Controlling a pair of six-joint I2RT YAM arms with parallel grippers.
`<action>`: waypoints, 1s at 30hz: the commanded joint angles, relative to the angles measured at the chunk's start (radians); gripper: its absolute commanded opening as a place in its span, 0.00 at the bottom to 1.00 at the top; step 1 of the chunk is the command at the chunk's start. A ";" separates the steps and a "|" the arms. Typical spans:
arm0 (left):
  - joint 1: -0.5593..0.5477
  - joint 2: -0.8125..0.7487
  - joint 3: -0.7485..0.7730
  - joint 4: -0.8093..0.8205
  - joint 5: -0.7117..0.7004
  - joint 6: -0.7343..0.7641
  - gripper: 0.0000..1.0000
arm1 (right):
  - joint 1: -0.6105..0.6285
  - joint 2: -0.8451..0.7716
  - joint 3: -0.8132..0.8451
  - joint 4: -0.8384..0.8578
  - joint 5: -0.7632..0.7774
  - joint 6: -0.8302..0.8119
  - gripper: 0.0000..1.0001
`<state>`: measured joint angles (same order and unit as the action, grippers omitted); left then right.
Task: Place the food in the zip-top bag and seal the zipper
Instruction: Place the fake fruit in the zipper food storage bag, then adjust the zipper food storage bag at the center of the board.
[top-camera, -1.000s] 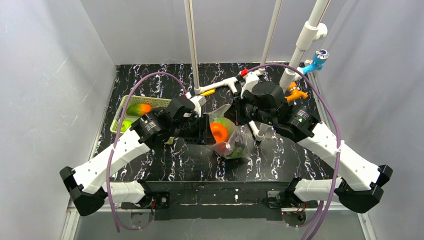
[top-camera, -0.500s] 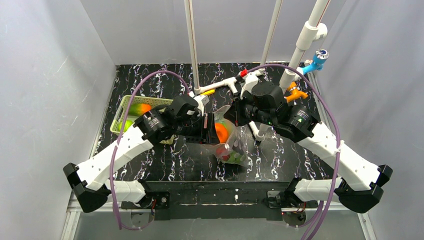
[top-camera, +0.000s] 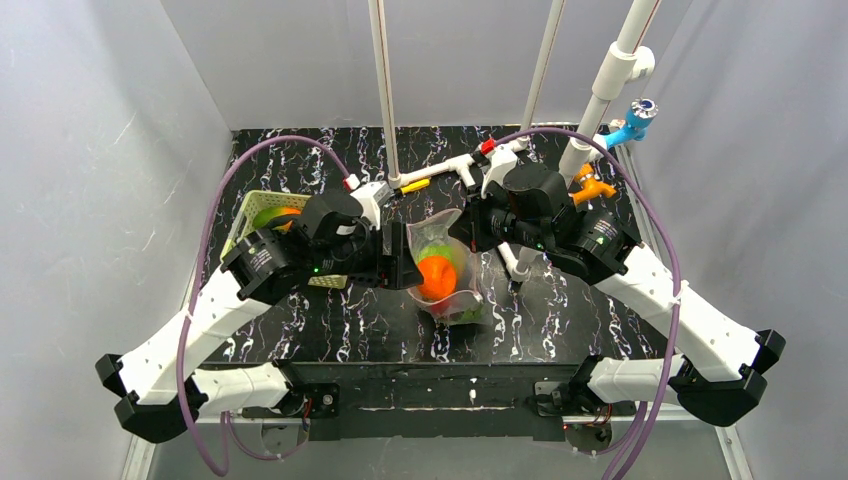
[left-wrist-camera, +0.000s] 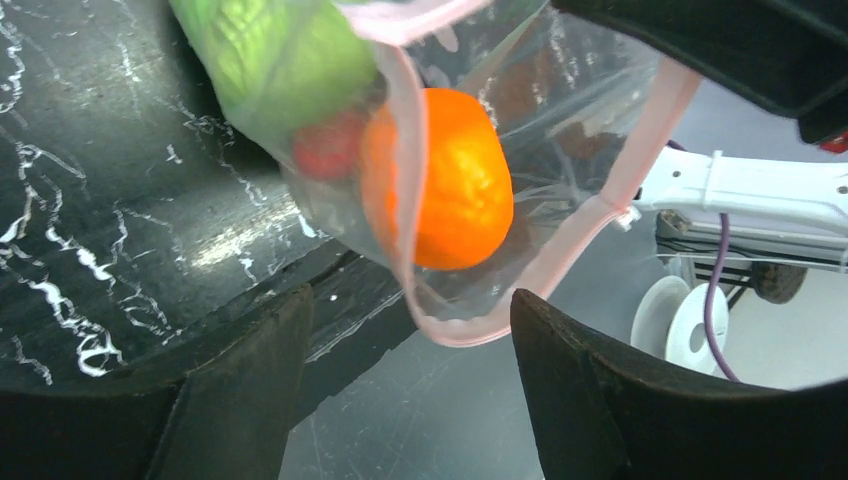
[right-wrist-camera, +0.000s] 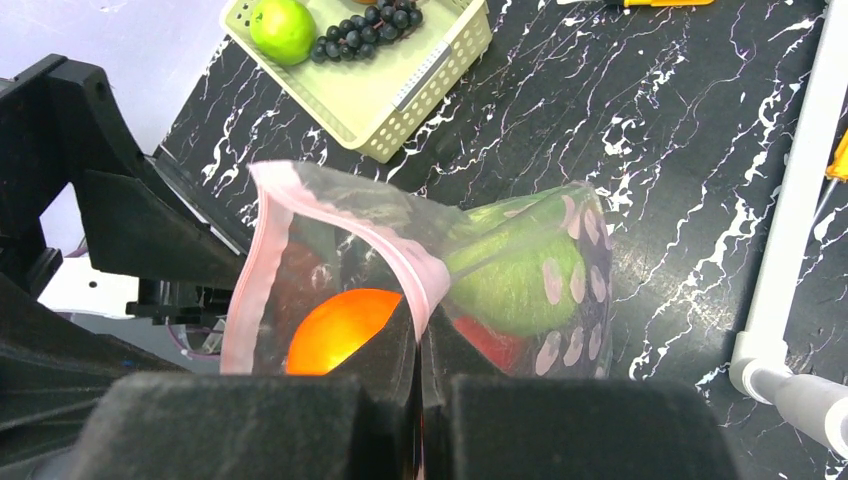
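Partway through loading. The clear soft plastic zip-top bag is held up by its rim over the black marbled table, mouth gaping. The right gripper has its fingers pressed together on that rim, pinching the thin pink press-seal zipper strip. Inside the bag are a round orange plastic fruit, a green leafy toy piece and a small red tomato-like piece, all lying against each other. The left gripper sits just beside the bag's mouth, fingers spread apart with nothing between them, facing the orange fruit through the plastic. Well to the left of the bag stands a pale green lattice plastic basket with a green toy apple and a bunch of dark toy grapes in it. The left arm covers part of the basket from above, so there may be more in there, cannot tell. Status: some food is in, at least two pieces sit outside the bag, and the zipper is not pressed shut anywhere that shows. Left to do, as I judge it: fetch the rest, drop it in the bag, then close the strip along its full width.
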<state>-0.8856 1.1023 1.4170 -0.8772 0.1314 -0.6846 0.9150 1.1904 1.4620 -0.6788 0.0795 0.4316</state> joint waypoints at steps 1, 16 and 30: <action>-0.002 -0.034 -0.015 -0.073 -0.076 0.003 0.67 | -0.002 -0.038 0.023 0.087 0.007 -0.012 0.01; -0.002 0.026 -0.148 0.197 0.115 -0.060 0.20 | -0.002 -0.038 0.003 0.089 0.009 -0.003 0.01; 0.043 0.128 0.030 0.201 0.046 -0.085 0.00 | -0.001 -0.041 0.083 -0.048 0.240 -0.199 0.01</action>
<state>-0.8551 1.1477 1.4220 -0.7006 0.1425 -0.7509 0.9165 1.1900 1.5036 -0.7734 0.3305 0.2607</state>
